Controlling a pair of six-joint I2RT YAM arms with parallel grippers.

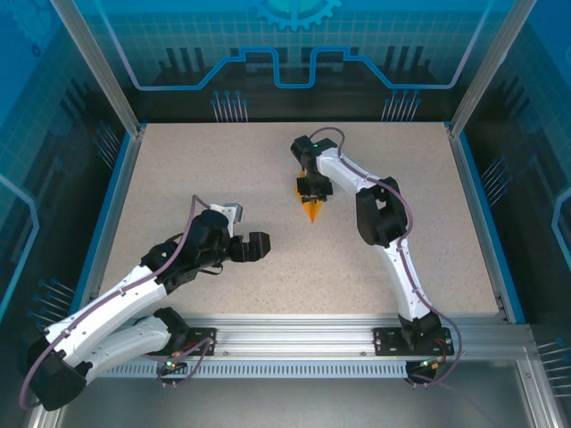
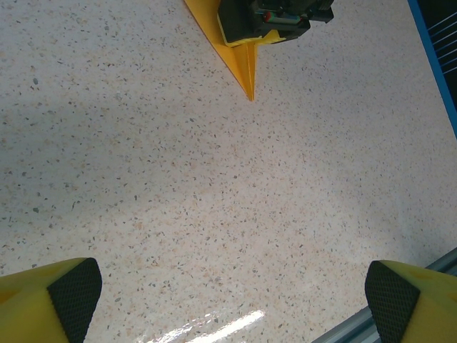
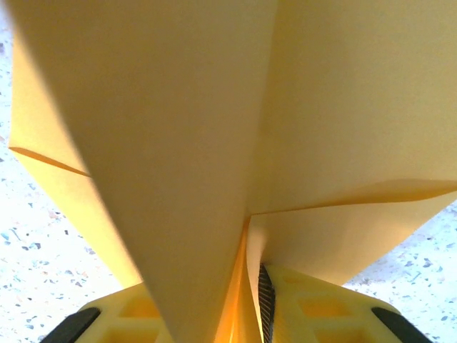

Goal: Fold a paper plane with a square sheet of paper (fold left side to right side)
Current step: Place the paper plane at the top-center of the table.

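Observation:
The paper plane point(image 1: 312, 211) is a narrow orange dart near the middle of the table, its tip pointing toward the arms. My right gripper point(image 1: 313, 191) is partly open around its centre keel from above. In the right wrist view the orange folds point(image 3: 186, 143) spread out from between the yellow fingers point(image 3: 314, 307). The left wrist view has the dart's point point(image 2: 243, 61) far ahead, under the right gripper's black and yellow body. My left gripper point(image 1: 260, 246) hovers to the lower left of the plane, open, its yellow fingertips point(image 2: 68, 289) wide apart over bare table.
The speckled beige table point(image 1: 401, 250) has raised blue and aluminium edges all around. An aluminium rail point(image 1: 357, 332) with both arm bases runs along the near edge. Open surface lies between the two grippers.

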